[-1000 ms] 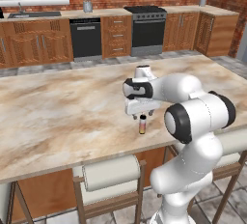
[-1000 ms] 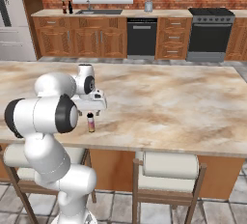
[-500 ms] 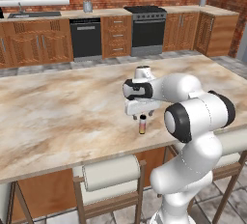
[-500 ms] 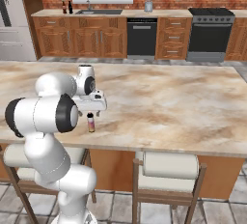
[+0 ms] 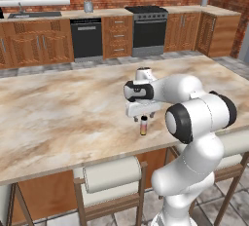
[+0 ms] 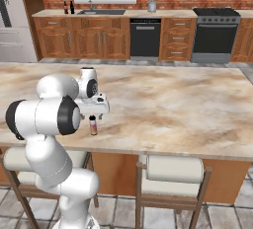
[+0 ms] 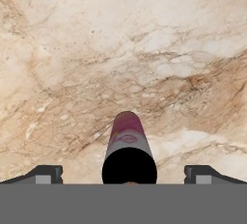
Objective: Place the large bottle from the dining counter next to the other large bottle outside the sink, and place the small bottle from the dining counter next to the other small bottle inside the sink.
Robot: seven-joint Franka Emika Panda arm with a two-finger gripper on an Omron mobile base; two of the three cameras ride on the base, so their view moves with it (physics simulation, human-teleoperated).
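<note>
The gripper (image 7: pixel 123 175) hangs directly over a small bottle (image 7: pixel 127 146), jaws spread wide, one fingertip on each side of the black cap and clear of it. The bottle (image 5: pixel 143 125) stands upright near the front edge of the marble counter (image 5: pixel 58 113), its contents not discernible. Stools (image 6: pixel 174 170) sit below that edge. Across the room, the sink (image 6: pixel 101 12) is set in the far worktop, with two dark bottles (image 6: pixel 68 8) just left of it; what the sink holds cannot be made out.

Marble dining counter (image 5: pixel 58 118) — small bottle (image 5: pixel 143 125) upright
</note>
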